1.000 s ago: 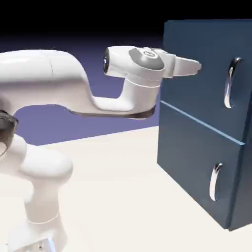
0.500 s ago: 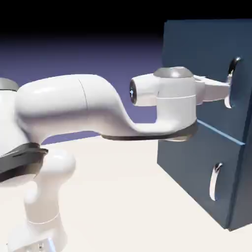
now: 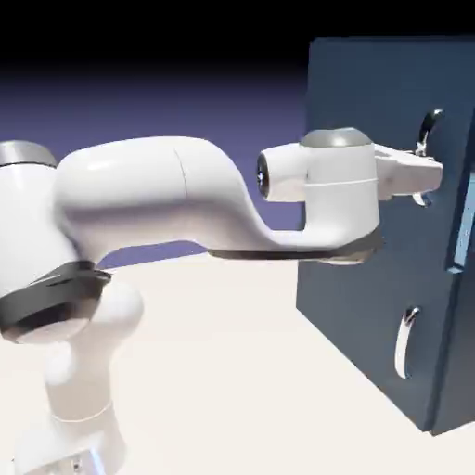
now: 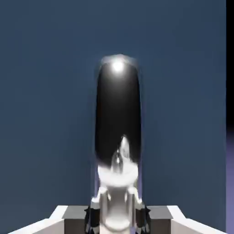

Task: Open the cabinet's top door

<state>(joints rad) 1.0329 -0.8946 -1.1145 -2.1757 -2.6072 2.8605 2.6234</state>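
Note:
The dark-blue cabinet (image 3: pixel 362 306) fills the exterior view's right. My gripper (image 3: pixel 429 172) reaches level to the top door (image 3: pixel 371 93) and is shut on its curved silver handle (image 3: pixel 427 125), whose ends show above and below the hand. A thin light-blue strip (image 3: pixel 460 237) shows at the door's right edge. In the hand view the handle (image 4: pixel 118 114) stands large and upright against the blue door (image 4: pixel 45 91). It runs down between my grey fingertips (image 4: pixel 93 215) at the bottom edge, where the gripper (image 4: pixel 118 215) clamps it.
The lower door (image 3: pixel 357 269) with its smaller silver handle (image 3: pixel 404 341) sits under the hand. My white arm stretches from the exterior view's lower left across the pale table (image 3: pixel 232 371). A violet strip of backdrop (image 4: pixel 230 183) shows at the hand view's right edge.
The hand travelled right to the top door's handle and the jaws closed on it. The seam between the doors no longer shows, and a light-blue strip has appeared at the door's right edge.

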